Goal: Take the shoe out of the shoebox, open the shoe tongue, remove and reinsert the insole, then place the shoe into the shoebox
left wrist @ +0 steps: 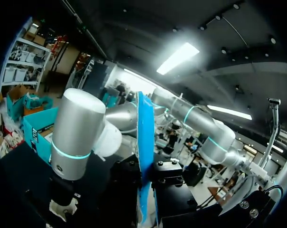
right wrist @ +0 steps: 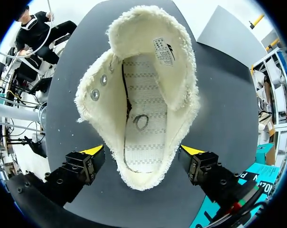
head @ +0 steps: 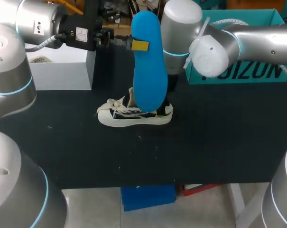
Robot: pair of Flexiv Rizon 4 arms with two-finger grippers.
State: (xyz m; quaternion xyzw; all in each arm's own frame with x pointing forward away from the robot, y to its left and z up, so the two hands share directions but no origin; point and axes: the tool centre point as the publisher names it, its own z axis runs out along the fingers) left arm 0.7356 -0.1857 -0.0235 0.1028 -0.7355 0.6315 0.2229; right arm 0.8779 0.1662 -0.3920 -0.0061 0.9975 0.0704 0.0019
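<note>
While the left tool (head: 140, 45) pinches the blue insole (head: 148, 71) tight, the shoe (head: 134, 115) sits on the tabletop (head: 219, 142).
From above, the insole hangs upright over the shoe, and the shoebox (head: 257, 76) stands behind. The left wrist view shows the insole (left wrist: 144, 142) edge-on and thin, so it is likely light and bendy; hold it flat near one end. The right wrist view shows the right tool (right wrist: 142, 150) spread wide, one finger each side of the soft heel, though whether it grips cannot be told; the heel sides look best to hold.

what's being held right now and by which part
The left tool is shut on the blue insole near its upper end. The right tool sits around the heel of the shoe; its grip cannot be told.
</note>
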